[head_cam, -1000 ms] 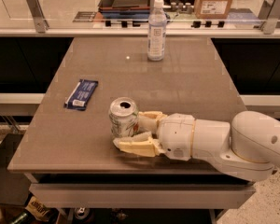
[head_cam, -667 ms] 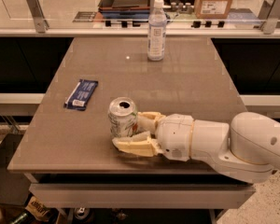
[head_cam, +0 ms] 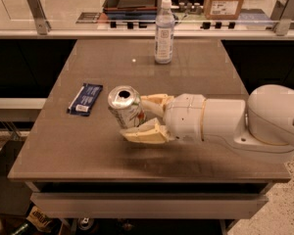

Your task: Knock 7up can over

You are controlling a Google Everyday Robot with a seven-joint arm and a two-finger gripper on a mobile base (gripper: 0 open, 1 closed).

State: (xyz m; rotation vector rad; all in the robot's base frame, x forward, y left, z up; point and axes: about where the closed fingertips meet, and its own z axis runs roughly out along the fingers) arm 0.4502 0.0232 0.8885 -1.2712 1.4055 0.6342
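Camera view shows the gripper (head_cam: pixel 136 117) low over the table (head_cam: pixel 196 82), fingers (head_cam: pixel 143 133) closed around the 7up can (head_cam: pixel 124 105), which tilts away from it.

One camera — set high, looking down across the table (head_cam: pixel 196 77); tool (head_cam: pixel 133 116) close, at centre.

White arm (head_cam: pixel 272 119) comes in from the right, about level, low over the table (head_cam: pixel 88 146). The wrist (head_cam: pixel 186 117) points left. The gripper (head_cam: pixel 133 116) is near the table's front middle, tan fingers (head_cam: pixel 144 133) closed around the can, one farther back, one nearer the front edge.
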